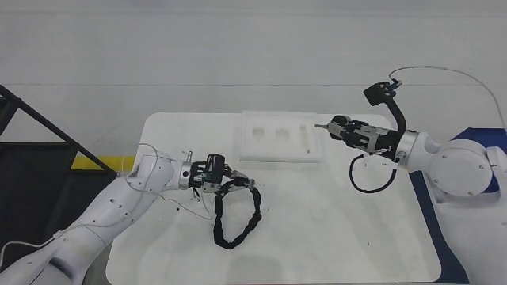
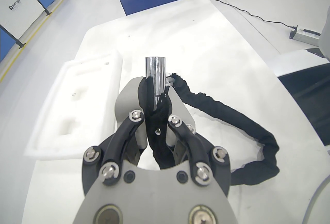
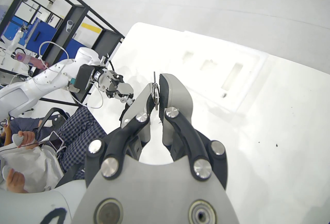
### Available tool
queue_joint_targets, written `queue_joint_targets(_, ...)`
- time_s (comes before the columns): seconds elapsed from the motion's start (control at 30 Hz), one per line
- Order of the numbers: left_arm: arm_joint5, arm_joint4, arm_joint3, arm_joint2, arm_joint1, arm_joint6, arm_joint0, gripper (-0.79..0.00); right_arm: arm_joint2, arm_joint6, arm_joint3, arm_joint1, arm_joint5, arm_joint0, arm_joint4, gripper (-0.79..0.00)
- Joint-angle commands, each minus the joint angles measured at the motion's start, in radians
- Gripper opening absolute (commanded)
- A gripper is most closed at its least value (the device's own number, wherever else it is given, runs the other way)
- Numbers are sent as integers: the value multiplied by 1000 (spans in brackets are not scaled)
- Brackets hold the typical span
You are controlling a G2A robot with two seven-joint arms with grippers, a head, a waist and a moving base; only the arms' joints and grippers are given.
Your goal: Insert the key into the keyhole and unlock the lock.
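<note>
Left claw (image 2: 154, 85) is pinching the lock (image 2: 155, 72). The chrome barrel pokes out past the fingertips, and some of the black sleeve is bunched in between the pads with it. I can't make out the keyhole, because the barrel's end face doesn't show clearly from my wrist camera.

The lock's black fabric-covered chain (image 2: 232, 111) runs off from the barrel and loops over the desk (image 2: 206, 49), on the side of the white foam tray (image 2: 90, 72) nearer to me and apart from it. In the wrist view the claw's own body hides where the loop comes back. From the top view, the loop closes under the claw.

The claw and lock sit near the tray's front corner, on my left arm's side.

Over to the right claw (image 3: 156, 87). It's pressed together on the key (image 3: 154, 80). All I get is a thin blade edge-on and a bit of ring squeezed between the pads. The bow and the teeth are hidden.

This claw sits just beside the tray's end on my right arm's side, with the key pointing across toward the tray. It's well up over the desk.

The tray shows three recesses. There's a dark speck (image 3: 223, 95) at the end of the long one, too small to tell what it is.

The two claws are well apart, the left one at the tray's front, the right one off its end.
</note>
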Motion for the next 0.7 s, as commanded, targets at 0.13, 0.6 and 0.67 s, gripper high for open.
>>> queue_joint_targets(0.13, -22, -120, -143, -110, 34, -95, 67, -785, 1, 112, -76, 9, 51, 5, 38, -785)
queue_joint_targets(0.6, 142, -111, -414, -240, 57, -166, 142, -785, -43, 179, -112, 13, 84, 23, 267, -785)
queue_joint_targets(0.67, 165, -95, -419, -236, 54, -145, 137, -785, -48, 164, -109, 14, 97, 23, 274, -785)
